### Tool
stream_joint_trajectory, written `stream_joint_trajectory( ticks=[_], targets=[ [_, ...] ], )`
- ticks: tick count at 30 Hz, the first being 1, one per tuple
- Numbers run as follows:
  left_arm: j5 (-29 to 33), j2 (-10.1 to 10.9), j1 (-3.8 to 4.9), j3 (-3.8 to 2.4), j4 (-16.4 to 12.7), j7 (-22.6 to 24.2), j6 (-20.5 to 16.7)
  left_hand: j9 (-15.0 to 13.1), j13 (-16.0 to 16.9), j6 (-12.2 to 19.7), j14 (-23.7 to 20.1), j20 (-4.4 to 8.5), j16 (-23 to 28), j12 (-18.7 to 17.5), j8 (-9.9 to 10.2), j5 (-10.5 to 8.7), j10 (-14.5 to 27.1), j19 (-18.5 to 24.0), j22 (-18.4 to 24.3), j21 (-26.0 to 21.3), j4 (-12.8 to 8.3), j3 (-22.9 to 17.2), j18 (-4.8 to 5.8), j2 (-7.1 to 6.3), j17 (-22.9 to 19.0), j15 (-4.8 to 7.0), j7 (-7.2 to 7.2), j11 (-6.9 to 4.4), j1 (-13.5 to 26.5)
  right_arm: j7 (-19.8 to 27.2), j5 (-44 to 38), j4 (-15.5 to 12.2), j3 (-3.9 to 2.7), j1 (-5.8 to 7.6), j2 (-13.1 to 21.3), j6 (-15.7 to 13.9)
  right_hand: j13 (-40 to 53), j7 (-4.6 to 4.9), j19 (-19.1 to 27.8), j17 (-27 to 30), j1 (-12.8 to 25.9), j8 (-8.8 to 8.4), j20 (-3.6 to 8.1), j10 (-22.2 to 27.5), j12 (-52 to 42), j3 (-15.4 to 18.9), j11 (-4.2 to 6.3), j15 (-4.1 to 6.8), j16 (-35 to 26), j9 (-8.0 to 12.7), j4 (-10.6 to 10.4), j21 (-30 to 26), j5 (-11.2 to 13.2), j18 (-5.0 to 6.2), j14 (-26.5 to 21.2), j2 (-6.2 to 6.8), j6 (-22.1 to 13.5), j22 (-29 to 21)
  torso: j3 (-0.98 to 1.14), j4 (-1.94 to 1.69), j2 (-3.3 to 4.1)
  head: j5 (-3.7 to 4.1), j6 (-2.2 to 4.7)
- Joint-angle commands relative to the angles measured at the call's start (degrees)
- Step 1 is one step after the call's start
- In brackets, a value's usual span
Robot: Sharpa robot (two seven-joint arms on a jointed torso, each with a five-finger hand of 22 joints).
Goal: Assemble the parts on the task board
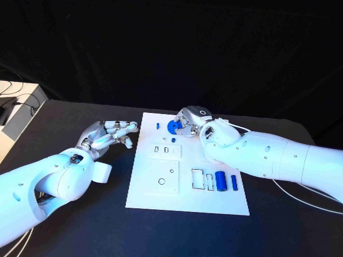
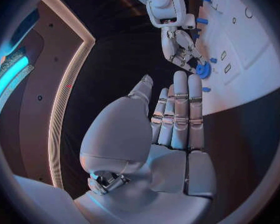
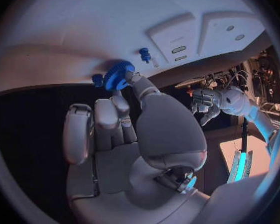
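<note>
Blue against the white task board (image 1: pixel 160 195), a toothed gear (image 1: pixel 173 126) sits at the far end of the board, a little left of its middle line. The right robot hand (image 1: pixel 192 122) reaches in from the right and pinches this gear between its thumb and a fingertip, the other fingers curled beside it; the right wrist view shows the same gear (image 3: pixel 118 75) at the fingertips, with a small blue peg (image 3: pixel 144 54) standing on the board just beyond it. Left of the gear, a short blue pin (image 1: pixel 157 126) lies near the board's far left corner. At the near right of the board two blue cylinders (image 1: pixel 220 179) lie side by side, lengthways, next to a row of narrow slots. The left robot hand (image 1: pixel 111 134) rests over the black tabletop (image 1: pixel 79 225) just off the board's left edge, holding nothing, its fingers straight and close together, the thumb apart from them.
</note>
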State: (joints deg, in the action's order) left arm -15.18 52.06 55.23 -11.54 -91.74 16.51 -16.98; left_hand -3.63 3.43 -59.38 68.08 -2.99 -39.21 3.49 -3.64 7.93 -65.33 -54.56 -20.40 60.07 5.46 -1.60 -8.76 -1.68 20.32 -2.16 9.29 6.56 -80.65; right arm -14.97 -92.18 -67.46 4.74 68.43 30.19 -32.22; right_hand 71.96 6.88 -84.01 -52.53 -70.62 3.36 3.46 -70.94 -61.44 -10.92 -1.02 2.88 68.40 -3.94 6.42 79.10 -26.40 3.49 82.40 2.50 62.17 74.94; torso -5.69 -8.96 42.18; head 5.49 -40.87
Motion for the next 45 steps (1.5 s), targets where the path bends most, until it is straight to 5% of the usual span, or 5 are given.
stream_joint_trajectory(
  ticks=[1, 22, 27, 35, 45],
  targets=[
    [0.08, -0.14, -0.05, -0.04, -0.04, 0.25, 0.90, 0.05, 0.02, 0.35, -0.54, 0.02, -0.08, -0.08, 0.05, -0.16, 0.52, 0.49, 0.09, 0.24, -0.07, -0.16, -0.96, -0.11, -0.10, -0.04, 0.02, 0.01, 0.05, -1.44, -0.96, 0.22, 0.04, -0.08, 0.06, -0.39, 0.06, 0.34, -5.19, -0.04, 0.54, 0.42, 0.57, -0.08, -0.09, 0.21, 0.11, 0.44, -0.18, -0.20, -0.24, 0.24, 0.17, -0.60, -0.04, 0.02, 0.63, 12.08, 0.00, 0.06, 0.01, 0.00, 0.10],
    [0.08, -0.09, -0.07, -0.04, -0.06, 0.22, 0.87, 0.05, 0.02, 0.37, -0.60, -0.01, -0.10, -0.08, 0.04, -0.15, 0.60, 0.58, 0.26, 0.36, -0.16, -0.16, -0.96, -0.11, -0.13, -0.06, 0.00, 0.03, 0.00, -0.58, -0.14, 1.58, -0.07, -0.03, -0.67, 0.60, -0.07, 0.70, -5.19, -0.13, 0.74, 0.33, 0.45, 0.04, 0.26, 1.03, -0.16, 0.26, -0.18, -0.08, -1.14, 0.24, 1.24, -0.60, -0.04, 0.96, -0.48, 12.08, -0.04, 0.12, 0.02, -0.02, 0.02],
    [0.08, -0.05, -0.07, -0.04, -0.12, 0.20, 0.86, 0.05, 0.02, 0.37, -0.60, -0.01, -0.10, -0.08, 0.04, -0.15, 0.60, 0.58, 0.26, 0.36, -0.16, -0.16, -0.96, -0.11, -0.13, -0.06, 0.00, 0.03, 0.00, 0.15, 0.96, 1.99, -0.07, -0.03, -0.94, 0.46, -0.49, 1.18, -5.18, -0.26, 0.97, 0.32, 0.09, 0.33, 0.71, 3.08, -0.56, -0.10, -0.09, -0.05, -3.83, 0.13, 2.04, -0.50, -0.07, 2.11, -2.26, 12.06, -0.01, 0.09, 0.06, 0.00, -0.04],
    [0.03, 0.00, -0.06, -0.04, -0.10, 0.09, 0.92, 0.05, 0.01, 0.44, -0.62, -0.03, -0.09, -0.09, 0.05, -0.16, 0.69, 0.61, 0.37, 0.42, -0.21, -0.14, -0.96, -0.14, -0.15, -0.07, 0.03, 0.05, -0.02, 0.94, 2.57, 2.52, -0.07, -0.01, -1.35, 0.83, -0.86, 1.27, -5.19, -0.46, 5.64, 0.31, -0.15, 0.68, 0.86, 5.58, -0.80, -0.30, 0.14, -0.09, -9.53, 0.19, -0.59, -0.44, -0.06, 1.56, -3.39, 12.07, -0.03, 0.00, 0.00, 0.06, -0.22],
    [-0.04, 0.15, -0.06, -0.04, -0.04, 0.03, 0.80, 0.05, 0.01, 0.58, -0.63, -0.06, -0.08, -0.08, 0.06, -0.16, 0.89, 0.64, 0.41, 0.42, -0.14, -0.08, -0.97, -0.14, -0.17, -0.12, 0.12, 0.12, 0.11, 1.54, 3.39, 2.94, -0.07, 0.02, -1.51, 2.54, -0.73, 1.01, -5.19, -0.45, 6.05, 0.39, -0.10, 0.52, 0.58, 5.08, -0.62, -0.18, 0.19, -0.18, -10.18, 0.20, -1.28, -0.43, -0.06, 0.85, -2.65, 12.07, -0.02, 0.11, 0.03, -0.07, -0.19]
  ],
)
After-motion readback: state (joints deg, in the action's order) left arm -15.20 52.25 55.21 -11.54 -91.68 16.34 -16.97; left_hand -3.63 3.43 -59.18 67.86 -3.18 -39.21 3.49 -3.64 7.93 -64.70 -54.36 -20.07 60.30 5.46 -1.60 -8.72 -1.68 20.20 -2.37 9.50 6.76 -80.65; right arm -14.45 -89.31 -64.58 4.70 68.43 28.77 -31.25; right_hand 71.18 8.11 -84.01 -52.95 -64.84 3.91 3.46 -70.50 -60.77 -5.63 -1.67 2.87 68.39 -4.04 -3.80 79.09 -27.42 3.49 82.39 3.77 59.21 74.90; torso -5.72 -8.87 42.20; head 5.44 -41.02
